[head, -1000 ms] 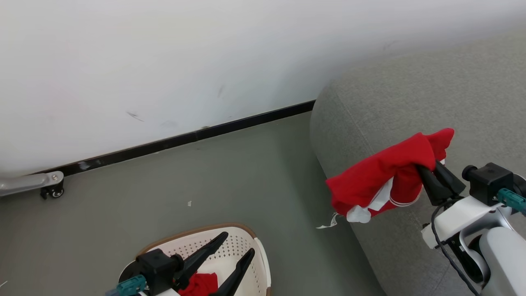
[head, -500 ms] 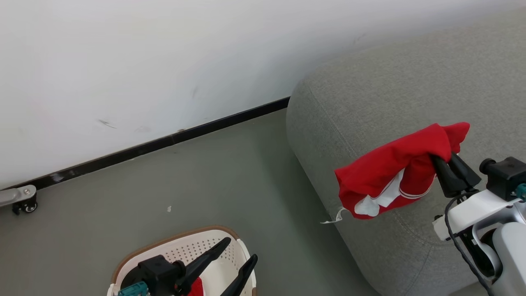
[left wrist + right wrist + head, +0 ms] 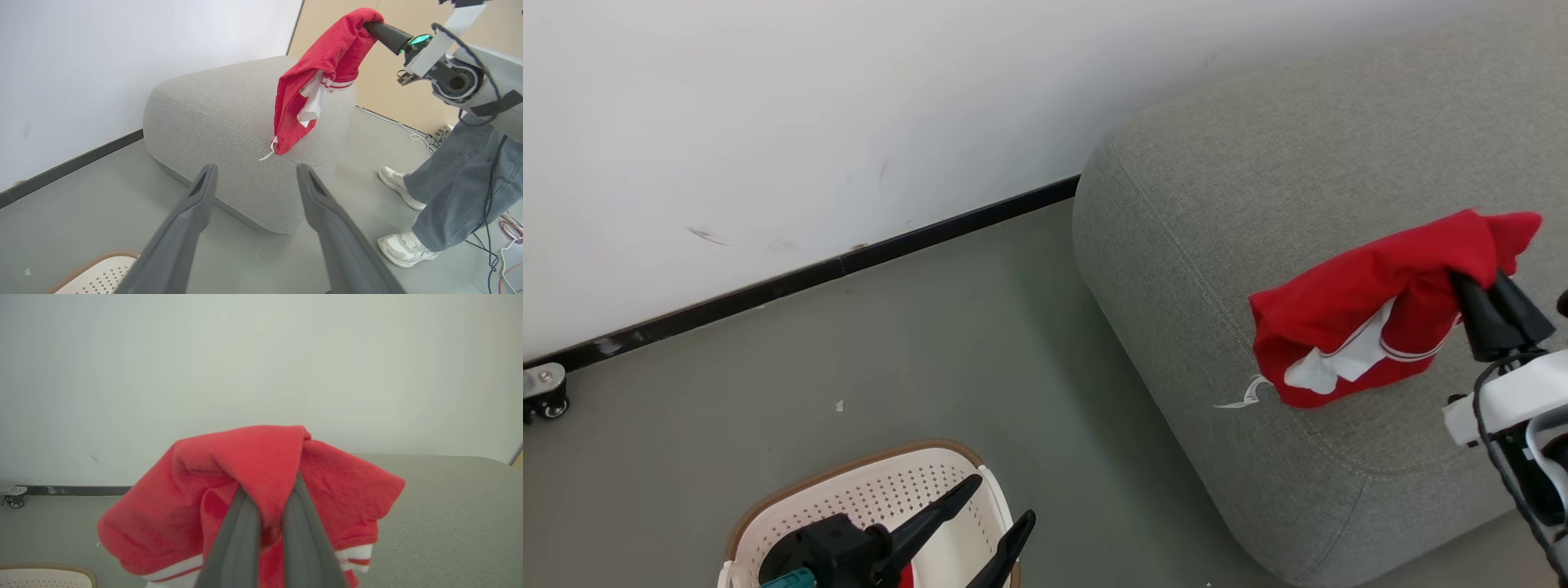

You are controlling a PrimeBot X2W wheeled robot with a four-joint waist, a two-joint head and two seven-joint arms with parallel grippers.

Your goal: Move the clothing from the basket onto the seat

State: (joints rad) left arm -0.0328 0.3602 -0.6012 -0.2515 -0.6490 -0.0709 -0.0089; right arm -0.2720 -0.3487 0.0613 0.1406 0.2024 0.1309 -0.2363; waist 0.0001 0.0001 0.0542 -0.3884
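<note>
We see the clothing, a bright red soft garment with white stripe trim and a white inner patch. It hangs bunched in the air over the near left corner of the seat, a large grey fabric sofa with rounded edges. Its lowest fold and a white fabric tag dangle close to the cushion; we cannot tell whether they touch it.

The right tool is clamped on the garment's top fold, and its arm reaches in from the right, raised over the sofa. The left tool hangs empty with its fingers spread wide above the basket. The basket is cream-white with a brown rim and sits on the grey floor left of the sofa.

A person in jeans and white shoes stands by the sofa, near the right arm.
</note>
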